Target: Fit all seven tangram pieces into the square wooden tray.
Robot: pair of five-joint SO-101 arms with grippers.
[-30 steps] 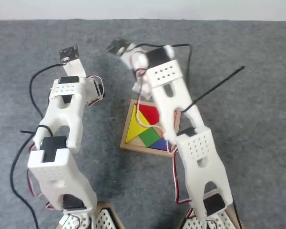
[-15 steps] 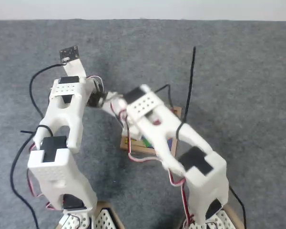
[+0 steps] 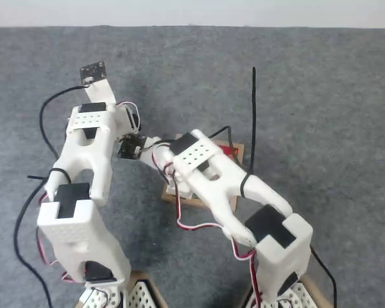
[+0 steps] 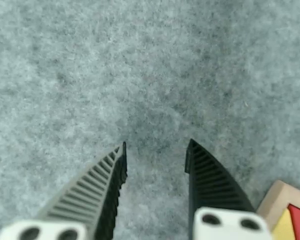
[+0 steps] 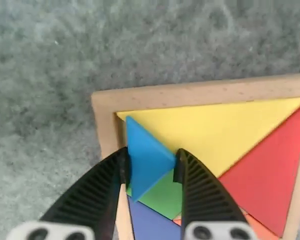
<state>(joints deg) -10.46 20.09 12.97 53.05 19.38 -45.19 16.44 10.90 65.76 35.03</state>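
The square wooden tray (image 5: 104, 120) is being kept flat on the grey carpeted table (image 4: 140, 60), and much of its floor is already being covered. A large yellow triangle (image 5: 215, 127) is being seated along one rim, with a large red triangle (image 5: 275, 170) flush against it, and a green piece (image 5: 165, 197) and a violet-blue piece (image 5: 147, 220) are lying nearer the camera.

A small light-blue triangle (image 5: 142, 142) is being pinched between the fingers of the right gripper (image 5: 151, 155). It is being held at the tray's corner, overlapping the yellow and green pieces, apparently not yet lying flat.

The left gripper (image 4: 157, 150) is being held spread and empty over bare carpet, just beside a tray corner.

The task is judged to be nearly finished, with the blue triangle yet to be seated. Whether all seven pieces are present cannot be counted.
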